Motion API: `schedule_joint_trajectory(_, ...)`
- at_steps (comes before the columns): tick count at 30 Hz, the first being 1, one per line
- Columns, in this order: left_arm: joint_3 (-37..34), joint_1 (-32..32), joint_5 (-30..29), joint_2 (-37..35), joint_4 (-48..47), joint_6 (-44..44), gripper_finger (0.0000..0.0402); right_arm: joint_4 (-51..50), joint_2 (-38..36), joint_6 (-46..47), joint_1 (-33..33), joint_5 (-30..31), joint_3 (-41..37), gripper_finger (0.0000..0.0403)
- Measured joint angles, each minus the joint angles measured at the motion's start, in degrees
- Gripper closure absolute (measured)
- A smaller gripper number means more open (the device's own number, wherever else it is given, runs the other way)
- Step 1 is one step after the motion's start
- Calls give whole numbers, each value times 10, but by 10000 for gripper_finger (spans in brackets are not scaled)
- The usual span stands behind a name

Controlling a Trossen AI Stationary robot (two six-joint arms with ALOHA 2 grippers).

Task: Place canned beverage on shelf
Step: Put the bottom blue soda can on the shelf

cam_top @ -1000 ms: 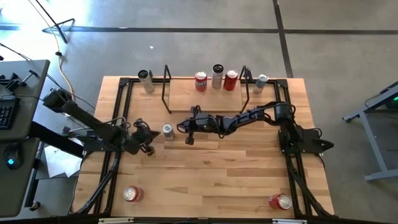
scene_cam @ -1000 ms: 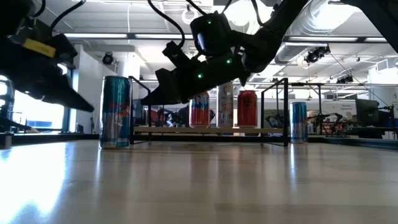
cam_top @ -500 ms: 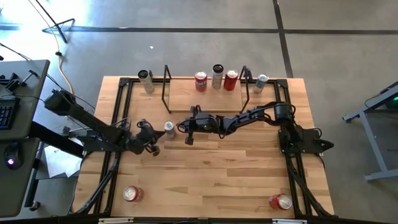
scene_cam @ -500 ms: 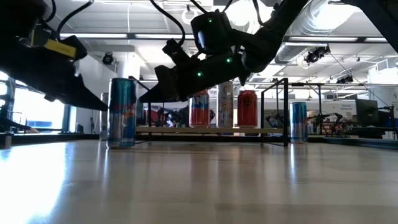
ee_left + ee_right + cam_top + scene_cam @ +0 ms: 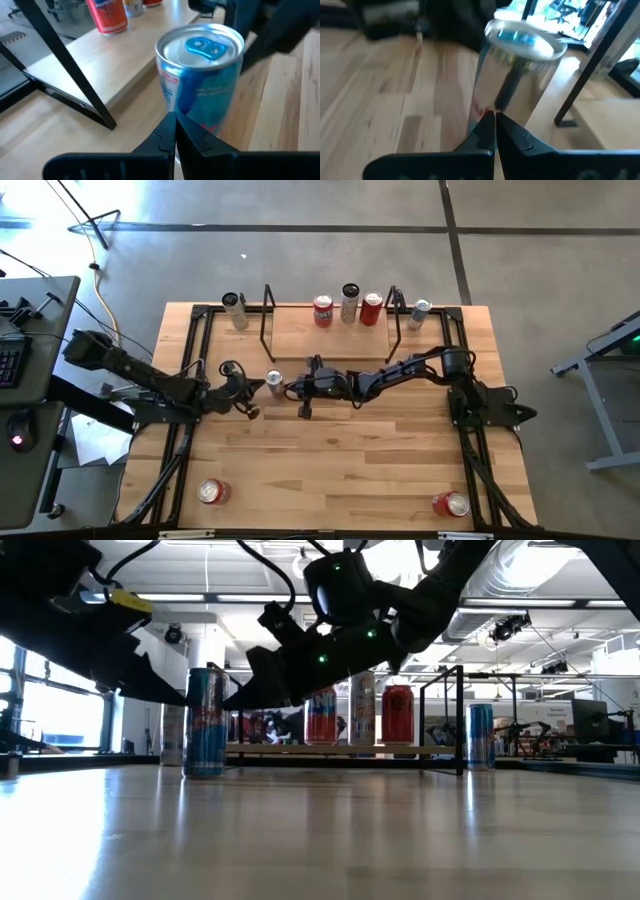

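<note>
- Dark fingers of the left gripper (image 5: 174, 131) lie pressed together into a single wedge, tips touching, holding nothing; the blue can (image 5: 202, 85) stands upright just beyond those tips, seemingly touching them.
- Opposite, the right gripper (image 5: 494, 127) is likewise pinched closed on nothing, its tip at the upper half of the same can, so the can sits between the two arms, one gripper on each side.
- From overhead, the left gripper (image 5: 243, 385) comes at the can (image 5: 273, 381) from its left and the right gripper (image 5: 303, 388) from its right, all close together on the table (image 5: 350, 470).
- Outward from the tools, the shelf (image 5: 330, 335) lies just past the can, its black rod frame (image 5: 65, 75) near; three cans already stand along its far edge, among them a red can (image 5: 323, 309).
- Handling, as a judgement: thin aluminium wall, smooth and slippery, stiff if full and easy to dent if empty; tall and narrow, so a push low down slides it but one higher up may tip it.
- Best hold would be across the middle of the cylinder with fingers spread wide first, squeezing gently; neither gripper is set for that now.
</note>
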Motion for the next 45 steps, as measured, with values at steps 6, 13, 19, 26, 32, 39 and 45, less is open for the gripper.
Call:
schedule_joint_trajectory(6, 0, 3, 30, -55, -60, 0, 401, -33, 0, -29, 7, 48, 0, 403)
schedule_joint_trajectory(13, 0, 3, 60, -99, -108, 7, 401, -94, -12, -88, 13, 62, -2, 403)
schedule_joint_trajectory(19, 5, 5, 111, -121, -141, 33, 401, -36, -12, -55, 8, 25, -48, 403)
schedule_joint_trajectory(26, 36, 24, 114, -143, -204, 35, 401, 114, -24, -20, 15, 21, -139, 403)
schedule_joint_trajectory(32, -4, 26, 96, -169, -172, 38, 401, 100, -29, 21, 12, 34, -113, 396)
schedule_joint_trajectory(39, -53, 26, 99, -237, -110, 49, 401, -55, -39, 50, 15, 36, -38, 282)
schedule_joint_trajectory(45, -69, 26, 98, -288, -95, 93, 401, -75, -46, 45, 23, 16, -4, 144)
